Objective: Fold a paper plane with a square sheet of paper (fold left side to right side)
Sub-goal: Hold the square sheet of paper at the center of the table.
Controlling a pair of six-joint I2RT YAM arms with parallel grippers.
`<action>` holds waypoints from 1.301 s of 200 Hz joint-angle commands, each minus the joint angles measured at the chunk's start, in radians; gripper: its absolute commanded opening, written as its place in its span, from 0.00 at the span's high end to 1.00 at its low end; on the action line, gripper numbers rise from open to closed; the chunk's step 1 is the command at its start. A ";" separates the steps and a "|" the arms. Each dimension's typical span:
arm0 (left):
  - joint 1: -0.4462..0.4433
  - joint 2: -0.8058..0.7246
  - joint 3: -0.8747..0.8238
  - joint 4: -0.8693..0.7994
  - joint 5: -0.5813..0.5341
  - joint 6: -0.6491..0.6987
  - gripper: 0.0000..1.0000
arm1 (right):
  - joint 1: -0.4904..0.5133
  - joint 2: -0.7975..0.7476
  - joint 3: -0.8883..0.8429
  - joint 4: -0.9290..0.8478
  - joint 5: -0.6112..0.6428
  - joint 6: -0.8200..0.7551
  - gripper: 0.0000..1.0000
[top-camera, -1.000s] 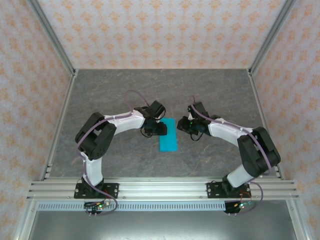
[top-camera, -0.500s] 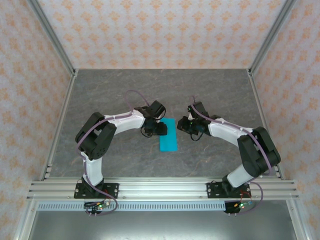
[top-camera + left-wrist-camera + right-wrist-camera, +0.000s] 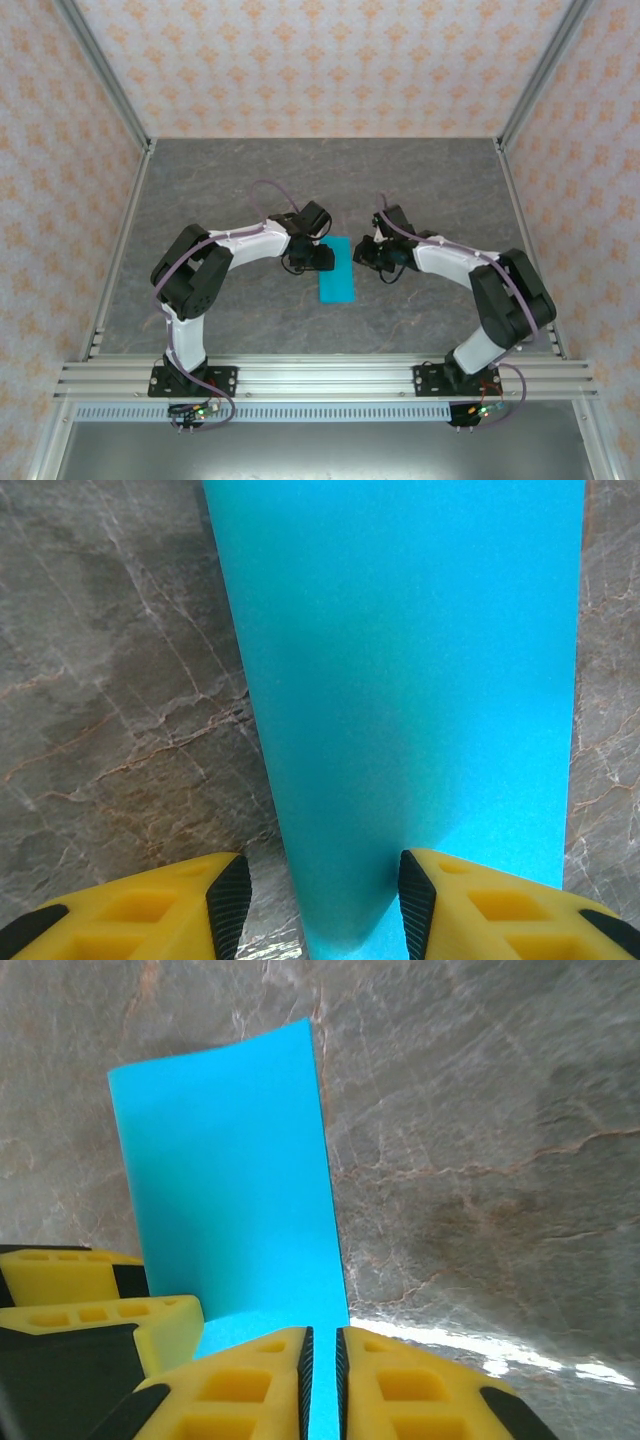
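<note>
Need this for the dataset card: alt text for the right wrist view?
A folded cyan sheet of paper lies on a grey marbled table, stretching away from the camera. At the bottom edge the two yellow fingers of the right gripper are almost closed, a sliver of paper showing between them; other yellow fingers sit at lower left.

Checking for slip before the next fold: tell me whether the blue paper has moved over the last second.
No. The blue paper keeps the same spot in the middle of the table.
</note>
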 commanded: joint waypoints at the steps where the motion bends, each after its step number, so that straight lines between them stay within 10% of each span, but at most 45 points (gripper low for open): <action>1: -0.001 0.052 0.003 -0.022 -0.056 0.024 0.52 | 0.018 0.034 0.044 0.011 -0.049 0.009 0.86; 174: 0.000 0.002 0.004 -0.031 -0.073 0.026 0.49 | 0.032 0.214 0.071 -0.140 0.041 -0.019 0.94; 260: 0.056 -0.255 -0.037 -0.043 -0.099 0.057 0.40 | 0.032 0.248 0.062 -0.156 0.070 -0.021 0.94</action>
